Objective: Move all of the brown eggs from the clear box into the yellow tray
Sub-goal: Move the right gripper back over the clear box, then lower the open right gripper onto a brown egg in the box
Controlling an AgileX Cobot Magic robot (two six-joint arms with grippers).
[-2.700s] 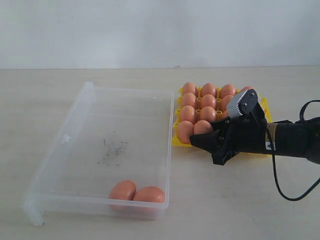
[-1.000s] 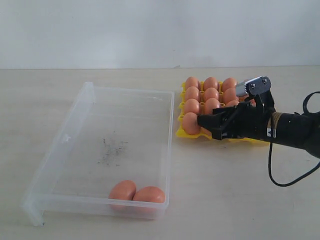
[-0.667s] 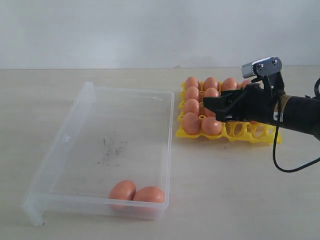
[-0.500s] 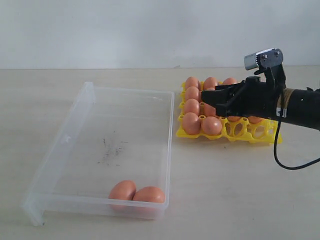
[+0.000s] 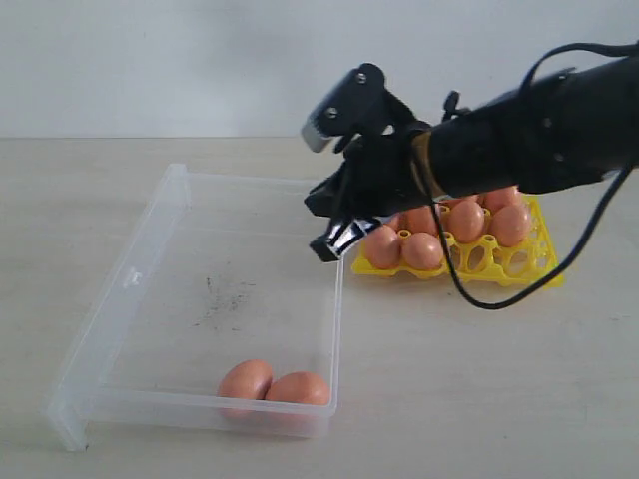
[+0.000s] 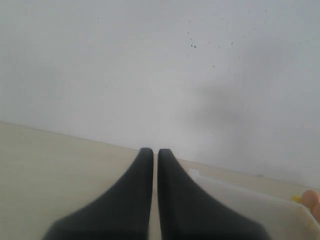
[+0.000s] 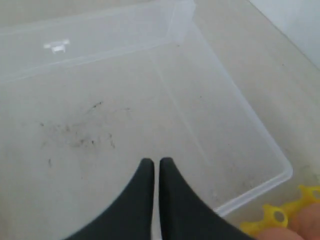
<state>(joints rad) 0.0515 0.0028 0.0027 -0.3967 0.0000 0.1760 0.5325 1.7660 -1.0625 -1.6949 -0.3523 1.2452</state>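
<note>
Exterior view: right gripper (image 5: 326,245), closed and empty, has swung from yellow tray (image 5: 521,269) to over clear box (image 5: 118,287).

1. Brown eggs (image 5: 273,384): plain matte orange-brown, both the pair near the bench's front edge and those in the tray.
2. Clear box (image 5: 130,274): colourless and see-through, with dark specks across its floor.
3. Yellow tray (image 5: 504,278): bright yellow lattice.
4. Right gripper (image 5: 329,239), left gripper (image 6: 155,155): black.
5. Bench (image 5: 479,379): pale beige; wall (image 5: 150,60) off-white.
</note>
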